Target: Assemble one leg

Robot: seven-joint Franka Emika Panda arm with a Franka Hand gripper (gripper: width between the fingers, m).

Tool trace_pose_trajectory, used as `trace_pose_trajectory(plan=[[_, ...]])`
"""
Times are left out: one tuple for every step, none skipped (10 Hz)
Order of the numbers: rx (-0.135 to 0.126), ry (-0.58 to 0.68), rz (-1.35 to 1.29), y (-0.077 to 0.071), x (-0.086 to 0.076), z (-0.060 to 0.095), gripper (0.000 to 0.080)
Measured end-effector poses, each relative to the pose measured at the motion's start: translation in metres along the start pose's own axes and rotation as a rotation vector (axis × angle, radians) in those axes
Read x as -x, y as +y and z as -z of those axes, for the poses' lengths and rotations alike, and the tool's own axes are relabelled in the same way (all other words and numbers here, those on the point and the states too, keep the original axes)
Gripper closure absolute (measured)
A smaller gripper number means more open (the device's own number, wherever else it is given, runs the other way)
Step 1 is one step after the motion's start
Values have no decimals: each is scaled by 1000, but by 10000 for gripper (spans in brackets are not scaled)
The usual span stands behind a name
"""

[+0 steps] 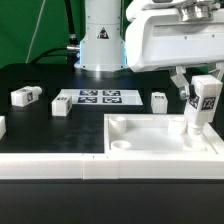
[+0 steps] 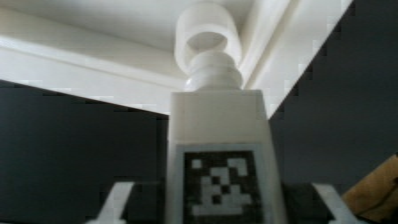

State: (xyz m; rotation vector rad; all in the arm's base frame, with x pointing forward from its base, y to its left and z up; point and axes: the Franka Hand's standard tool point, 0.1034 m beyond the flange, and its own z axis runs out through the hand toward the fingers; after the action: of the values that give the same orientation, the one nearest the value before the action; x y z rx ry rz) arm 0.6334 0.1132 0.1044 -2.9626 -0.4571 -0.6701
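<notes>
My gripper (image 1: pixel 200 84) is shut on the leg (image 1: pixel 204 104), a small white block with a black-and-white tag. It holds the leg upright at the exterior view's right, lower end over the right part of the large white panel (image 1: pixel 150 148). In the wrist view the leg (image 2: pixel 221 140) fills the middle between my fingers (image 2: pixel 118 200). Its tag faces the camera. Its threaded tip (image 2: pixel 210 52) points at one of the panel's round sockets. I cannot tell whether the tip touches the panel.
Three other small white blocks lie on the black table: two at the left (image 1: pixel 27 96) (image 1: pixel 62 105) and one (image 1: pixel 159 101) behind the panel. The marker board (image 1: pixel 98 97) lies in front of the robot base (image 1: pixel 100 45). A white part (image 1: pixel 2 126) shows at the left edge.
</notes>
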Motion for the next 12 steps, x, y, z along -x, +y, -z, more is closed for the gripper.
trace_pose_trajectory(plan=[[-2, -4, -3, -1, 3, -4, 509], [-4, -8, -5, -5, 7, -8, 509], [-5, -6, -2, -7, 9, -11, 509], [-6, -6, -1, -9, 10, -13, 509], [-5, -1, 0, -8, 9, -13, 509], [-1, 7, 0, -6, 9, -14, 509], [4, 15, 1, -3, 9, -15, 509], [7, 21, 0, -1, 9, -16, 509], [6, 16, 0, 0, 12, -18, 509], [5, 13, 0, -1, 14, -20, 509], [4, 13, 1, -2, 15, -21, 509], [5, 18, 1, -4, 17, -24, 509]])
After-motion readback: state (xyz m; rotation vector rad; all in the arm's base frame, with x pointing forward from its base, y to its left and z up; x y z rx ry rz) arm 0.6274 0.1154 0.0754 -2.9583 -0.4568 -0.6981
